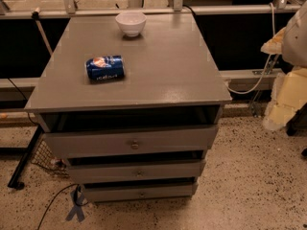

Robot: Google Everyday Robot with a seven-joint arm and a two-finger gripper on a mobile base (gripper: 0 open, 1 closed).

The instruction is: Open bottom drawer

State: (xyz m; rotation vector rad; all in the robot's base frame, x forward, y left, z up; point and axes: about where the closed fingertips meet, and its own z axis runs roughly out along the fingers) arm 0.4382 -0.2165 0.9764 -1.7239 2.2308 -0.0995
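Observation:
The grey cabinet [158, 75] has three stacked drawers on its front. The bottom drawer [115, 193] is the lowest and narrowest-looking one, with a small round metal knob [141, 193]. Its front sits about in line with the drawers above, with a dark gap over it. The middle drawer [110, 171] and the wider top drawer [96, 143] are above it. My gripper [284, 99] shows as a cream-coloured shape at the right edge, well to the right of the cabinet, above the floor and apart from all drawers.
A blue can [105, 67] lies on its side on the cabinet top, and a white bowl [131, 23] stands near its back edge. Cables [249, 87] and a black frame [24, 162] run beside the cabinet. Speckled floor [249, 186] lies in front and to the right.

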